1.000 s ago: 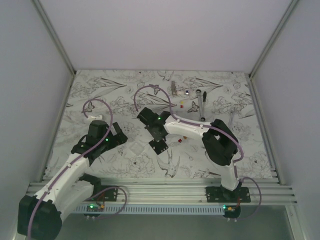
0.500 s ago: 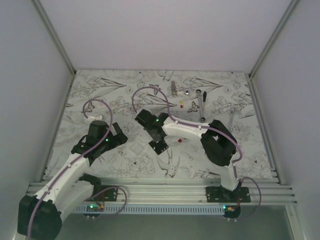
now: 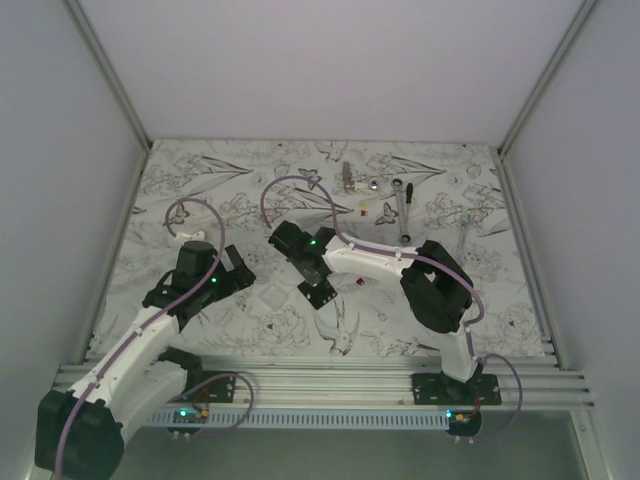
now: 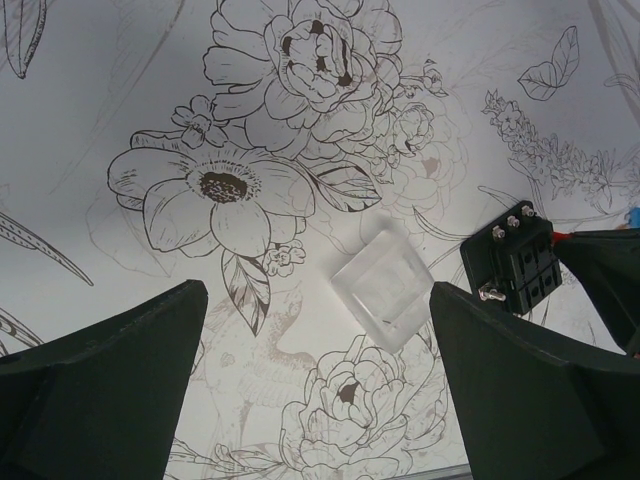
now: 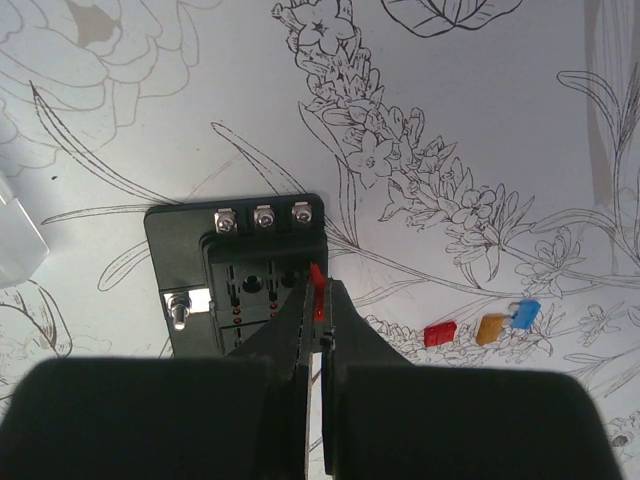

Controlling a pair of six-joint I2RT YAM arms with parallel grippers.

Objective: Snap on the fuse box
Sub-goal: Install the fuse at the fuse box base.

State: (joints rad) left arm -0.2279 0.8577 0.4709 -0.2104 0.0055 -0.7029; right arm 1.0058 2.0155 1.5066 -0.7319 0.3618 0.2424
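Right wrist view looks straight down on the fuse box (image 5: 240, 285), a black square block lying flat on the flowered table (image 5: 520, 120), with three screw heads along its 12 o'clock edge and rows of slots on its raised middle. Over the slots on its 3 o'clock side hangs a red fuse (image 5: 317, 285), pinched between the pressed-together fingers of the right gripper (image 5: 318, 310). I cannot tell whether its blades have entered a slot. Three loose fuses (image 5: 490, 327), red, orange and blue, lie in a short row on the table at about 4 o'clock from the box, clear of it.

From above, the box sits near the middle of the table, under the right arm's wrist. A clear lid (image 4: 385, 285) lies flat just beside it at 9 o'clock, apart from the box. Farther out at 9 o'clock the left gripper (image 4: 318, 330) hangs over the lid with its fingers spread wide and nothing between them. A wrench (image 3: 403, 212) lies well away at 1 o'clock, near the far edge.

By my reading, the step in hand is seating a fuse, and the lid is not yet on. The next move calls for lining the blades up squarely with one slot and pressing straight down. A tilted push could skid the light box sideways, since nothing braces it.
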